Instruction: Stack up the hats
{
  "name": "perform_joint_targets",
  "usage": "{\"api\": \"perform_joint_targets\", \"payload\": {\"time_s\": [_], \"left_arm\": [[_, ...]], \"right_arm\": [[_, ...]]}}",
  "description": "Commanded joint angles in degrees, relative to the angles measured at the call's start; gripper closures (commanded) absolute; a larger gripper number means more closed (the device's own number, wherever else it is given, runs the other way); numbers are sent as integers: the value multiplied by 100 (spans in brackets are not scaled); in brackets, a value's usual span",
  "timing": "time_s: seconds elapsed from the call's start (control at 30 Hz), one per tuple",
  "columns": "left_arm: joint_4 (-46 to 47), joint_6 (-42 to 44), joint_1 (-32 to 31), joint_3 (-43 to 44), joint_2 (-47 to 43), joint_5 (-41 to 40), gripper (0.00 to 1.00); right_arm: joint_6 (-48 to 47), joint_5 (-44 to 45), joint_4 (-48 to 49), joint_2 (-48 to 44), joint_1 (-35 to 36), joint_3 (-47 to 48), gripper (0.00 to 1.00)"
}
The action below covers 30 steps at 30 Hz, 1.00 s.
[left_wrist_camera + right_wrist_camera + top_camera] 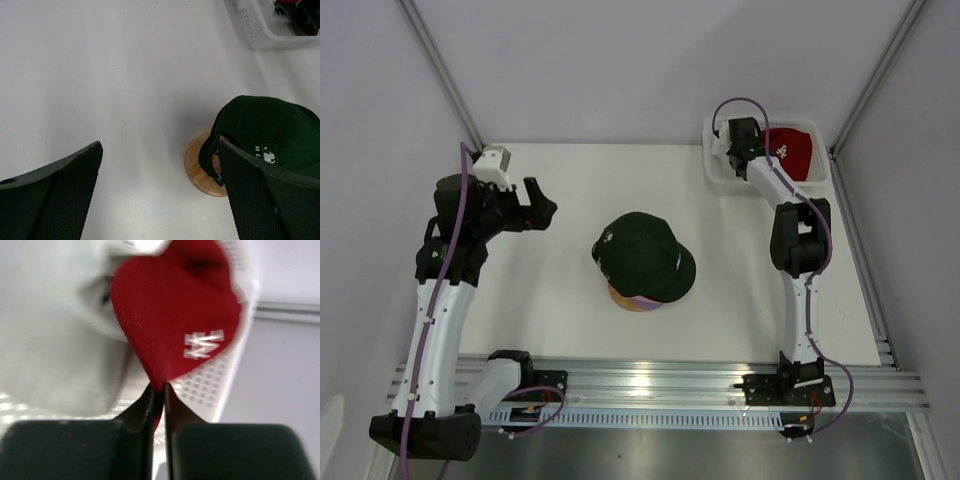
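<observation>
A dark green hat (645, 257) tops a stack on a round wooden stand (632, 301) at the table's middle; purple and pink edges peek out beneath it. The same green hat (270, 135) and stand (202, 170) appear in the left wrist view. My left gripper (535, 205) hovers open to the left of the stack, nothing between its fingers (60, 190). A red hat (790, 150) lies in the white mesh basket (720, 172) at the back right. My right gripper (159, 389) is shut on the red hat's (170, 315) edge, with a white hat (55, 335) beside it.
The basket's mesh wall (210, 385) stands just behind the pinched red fabric. Aluminium posts frame the white table, and a metal rail (650, 385) runs along its near edge. The basket corner (265, 30) shows at the top right of the left wrist view.
</observation>
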Motion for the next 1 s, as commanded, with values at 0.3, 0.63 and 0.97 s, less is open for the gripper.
{"api": "perform_joint_targets", "payload": {"time_s": [0.3, 0.63, 0.97], "left_arm": [[364, -13, 328, -143, -194, 440, 1], [574, -75, 328, -336, -650, 589, 1], [829, -198, 328, -574, -1231, 432, 1]], "right_arm": [[-714, -84, 238, -1037, 382, 429, 100], [-1585, -1644, 2155, -3969, 884, -1907, 100], [-1455, -5286, 4301, -6926, 1006, -5354, 100]]}}
